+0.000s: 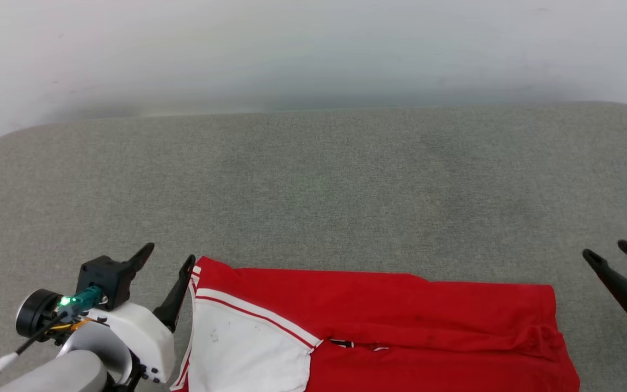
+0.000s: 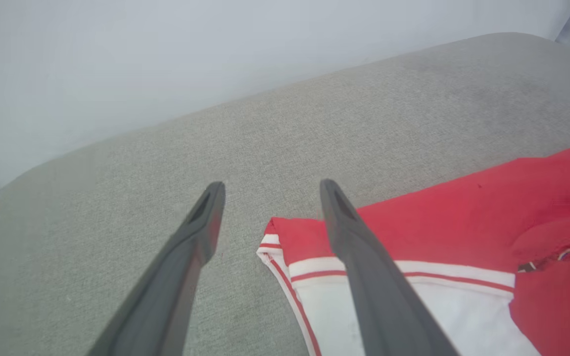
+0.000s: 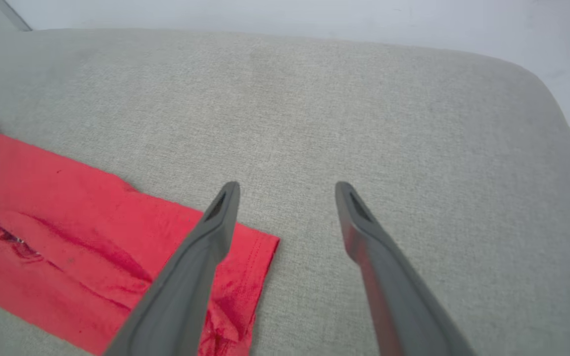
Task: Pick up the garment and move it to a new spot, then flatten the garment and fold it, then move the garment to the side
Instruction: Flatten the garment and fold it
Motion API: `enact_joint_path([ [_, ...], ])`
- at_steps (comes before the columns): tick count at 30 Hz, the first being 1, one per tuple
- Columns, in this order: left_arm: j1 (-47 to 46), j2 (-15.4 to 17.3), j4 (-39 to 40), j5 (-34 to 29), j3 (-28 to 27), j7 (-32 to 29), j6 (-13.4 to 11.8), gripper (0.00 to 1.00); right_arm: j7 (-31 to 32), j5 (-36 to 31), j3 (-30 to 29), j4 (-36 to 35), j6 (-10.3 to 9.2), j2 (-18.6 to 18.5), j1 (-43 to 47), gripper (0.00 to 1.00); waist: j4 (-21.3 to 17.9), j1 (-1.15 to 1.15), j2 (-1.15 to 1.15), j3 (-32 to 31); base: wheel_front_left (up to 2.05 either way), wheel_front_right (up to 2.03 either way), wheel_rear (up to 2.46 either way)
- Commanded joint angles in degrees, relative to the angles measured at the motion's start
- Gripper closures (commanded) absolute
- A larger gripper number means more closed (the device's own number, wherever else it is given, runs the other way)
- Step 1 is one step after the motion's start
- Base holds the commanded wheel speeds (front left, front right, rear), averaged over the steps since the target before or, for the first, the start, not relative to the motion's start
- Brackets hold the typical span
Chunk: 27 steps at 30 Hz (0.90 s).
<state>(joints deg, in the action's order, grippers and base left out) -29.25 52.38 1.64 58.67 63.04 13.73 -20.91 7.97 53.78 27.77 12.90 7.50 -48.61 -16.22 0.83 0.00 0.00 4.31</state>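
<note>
The garment, a red shirt with a white sleeve and red-and-white trim, lies folded flat on the grey cushioned surface near its front edge. My left gripper stands open at the garment's left corner, nothing between its fingers. In the left wrist view the garment's corner lies just below the left gripper, partly behind one finger. My right gripper hangs open to the right of the garment's right end. The right wrist view has the red hem beside the left finger of the right gripper.
The grey surface stretches wide and bare behind the garment, up to a pale wall. Its rounded corners show at far left and far right. The garment's lower part runs off the bottom edge of the head view.
</note>
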Motion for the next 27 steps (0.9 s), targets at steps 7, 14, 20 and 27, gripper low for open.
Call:
enact_joint_path([
  [7,7.6,-6.3,0.4,-10.8,-13.1,1.5,-9.0,0.00,-1.4,-2.2,-10.2,5.7,-0.02,8.2,8.6,0.00,0.6,0.00,0.00,1.1,0.00,0.00,0.00],
  [14,17.7,-13.7,3.6,-23.4,-28.3,1.5,-11.1,0.00,2.2,-1.3,-13.3,6.3,-0.02,14.0,12.8,0.00,1.2,0.00,0.00,2.3,0.00,0.00,0.00],
  [20,23.8,-19.3,5.0,-31.8,-35.6,1.5,-9.4,0.00,5.1,0.0,-12.5,6.9,-0.02,16.9,14.3,0.00,1.7,0.00,0.00,3.2,0.00,0.00,0.00],
  [27,30.3,-27.1,5.2,-40.9,-42.6,1.5,-6.7,0.00,9.8,2.0,-7.2,6.0,-0.01,21.1,15.9,0.00,2.1,0.00,0.00,3.8,0.00,0.00,0.00],
])
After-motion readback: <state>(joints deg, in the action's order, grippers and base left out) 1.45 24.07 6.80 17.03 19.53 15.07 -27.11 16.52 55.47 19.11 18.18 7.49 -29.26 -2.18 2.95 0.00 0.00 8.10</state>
